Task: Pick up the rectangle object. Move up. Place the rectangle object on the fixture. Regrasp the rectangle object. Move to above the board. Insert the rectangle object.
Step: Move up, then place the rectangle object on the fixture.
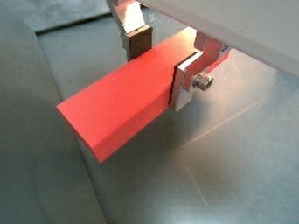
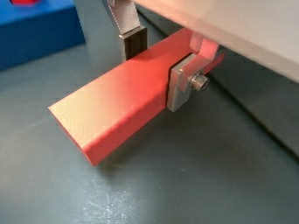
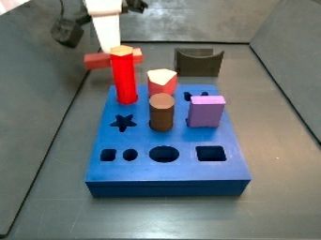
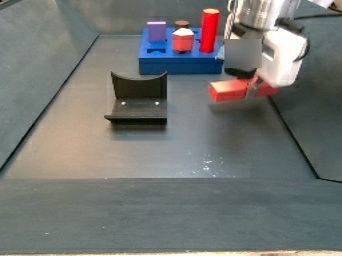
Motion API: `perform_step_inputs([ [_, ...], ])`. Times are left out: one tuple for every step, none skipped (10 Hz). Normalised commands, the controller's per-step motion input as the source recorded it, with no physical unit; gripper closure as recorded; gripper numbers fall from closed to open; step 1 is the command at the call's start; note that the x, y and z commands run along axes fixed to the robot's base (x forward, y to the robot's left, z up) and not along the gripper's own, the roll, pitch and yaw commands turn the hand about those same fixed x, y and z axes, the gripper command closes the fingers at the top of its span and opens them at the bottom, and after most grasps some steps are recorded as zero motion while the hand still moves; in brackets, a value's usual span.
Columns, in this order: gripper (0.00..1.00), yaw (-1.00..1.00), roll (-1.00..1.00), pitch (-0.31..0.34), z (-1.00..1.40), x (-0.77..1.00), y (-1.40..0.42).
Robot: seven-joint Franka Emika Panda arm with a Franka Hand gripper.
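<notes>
My gripper (image 1: 162, 59) is shut on the rectangle object (image 1: 117, 109), a long salmon-red bar lying level. One finger presses on each long side near the middle, as both wrist views show (image 2: 158, 63). In a side view the gripper (image 4: 274, 55) holds the bar (image 4: 230, 90) low over the grey floor, right of the fixture (image 4: 136, 98) and in front of the blue board (image 4: 181, 62). In a side view the bar (image 3: 97, 60) shows partly behind the red hexagonal post (image 3: 123, 75). The fixture (image 3: 198, 62) stands behind the board (image 3: 170, 141).
On the board stand the red hexagonal post, a brown cylinder (image 3: 162, 112), a purple cube (image 3: 207, 111) and a pale-topped red piece (image 3: 162, 81). Several cut-out holes show along its front edge. Grey walls (image 4: 40, 90) slope up around the floor.
</notes>
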Motion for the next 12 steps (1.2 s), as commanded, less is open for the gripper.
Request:
perform_step_inputs([
  [1.00,-0.04,0.05,0.055,0.28,-0.02,0.02],
  [1.00,0.00,0.00,0.000,1.00,0.00,0.00],
  [1.00,0.00,0.02,-0.009,1.00,0.00,0.00],
  [1.00,0.00,0.03,0.005,1.00,0.00,0.00],
  [1.00,0.00,0.04,0.022,1.00,-0.01,0.01],
  [1.00,-0.01,0.05,0.033,1.00,-0.01,0.01],
  [1.00,-0.01,0.06,0.040,1.00,-0.02,0.02],
  [1.00,-0.02,0.08,0.042,1.00,-0.03,0.02],
  [1.00,-0.02,0.09,0.044,1.00,-0.03,0.03],
  [1.00,-0.02,0.10,0.045,1.00,-0.03,0.03],
  [1.00,0.00,0.10,0.053,0.91,-0.03,0.02],
  [1.00,0.00,0.10,0.056,0.83,-0.03,0.02],
])
